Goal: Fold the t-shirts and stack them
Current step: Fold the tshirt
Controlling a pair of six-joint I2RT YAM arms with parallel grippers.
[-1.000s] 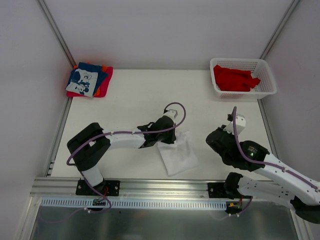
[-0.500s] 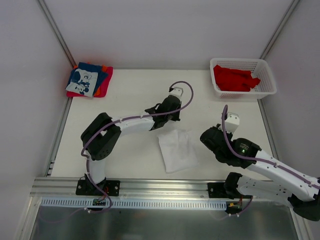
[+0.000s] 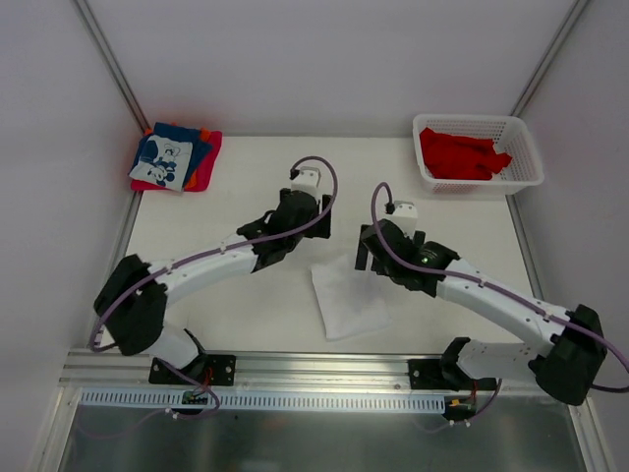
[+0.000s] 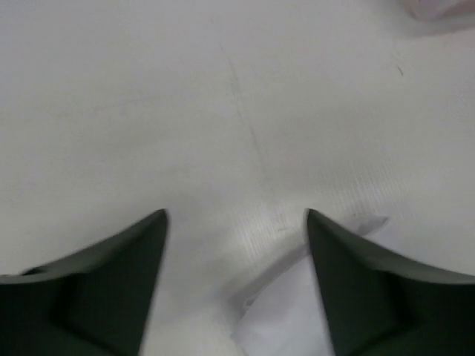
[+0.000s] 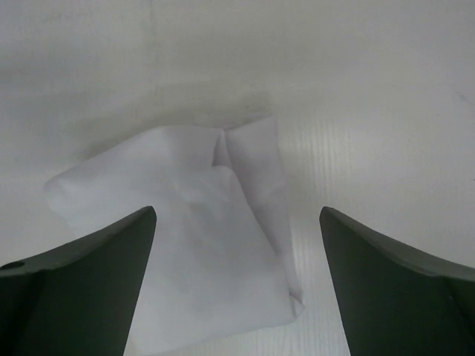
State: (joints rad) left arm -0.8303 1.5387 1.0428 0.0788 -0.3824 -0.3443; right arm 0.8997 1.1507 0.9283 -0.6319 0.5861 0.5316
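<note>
Your right gripper hangs, jaws apart, directly above the folded white t-shirt, so it's nearer. Your left gripper, also apart and empty, sits beside its corner.

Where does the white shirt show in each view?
Top: white shirt, front-centre on the table.
Left wrist: only a corner, at the bottom edge, right of centre.
Right wrist: middle of the picture.
Shared landmark: the bare white table.
</note>
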